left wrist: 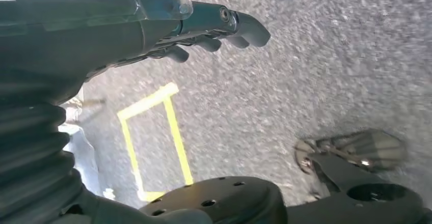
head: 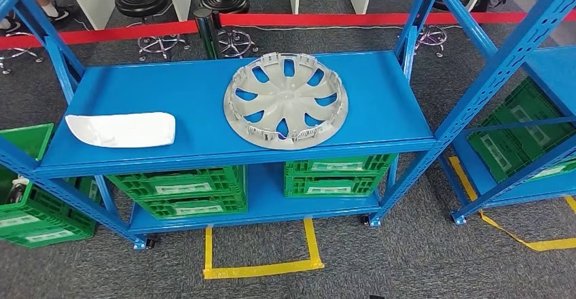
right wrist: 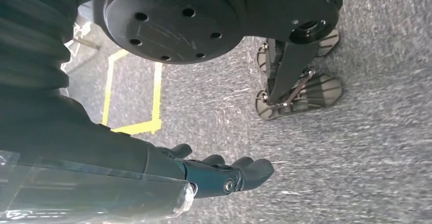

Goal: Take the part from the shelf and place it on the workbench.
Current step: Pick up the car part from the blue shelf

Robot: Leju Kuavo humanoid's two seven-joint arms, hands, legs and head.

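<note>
The grey wheel cover point(head: 286, 100), round with curved spokes and a clipped rim, lies flat at centre frame on the blue shelf point(head: 170, 88); my left hand point(left wrist: 214, 28) and right hand point(right wrist: 219, 173) hang empty, fingers loosely apart

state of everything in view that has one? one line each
wheel cover: flat on the top shelf, inner side up, untouched
white panel: flat on the top shelf, near its front left corner, untouched
green crates: stacked on the lower shelf
left hand: hangs over the carpet, fingers loosely curled, holds nothing
right hand: hangs over the carpet, holds nothing
</note>
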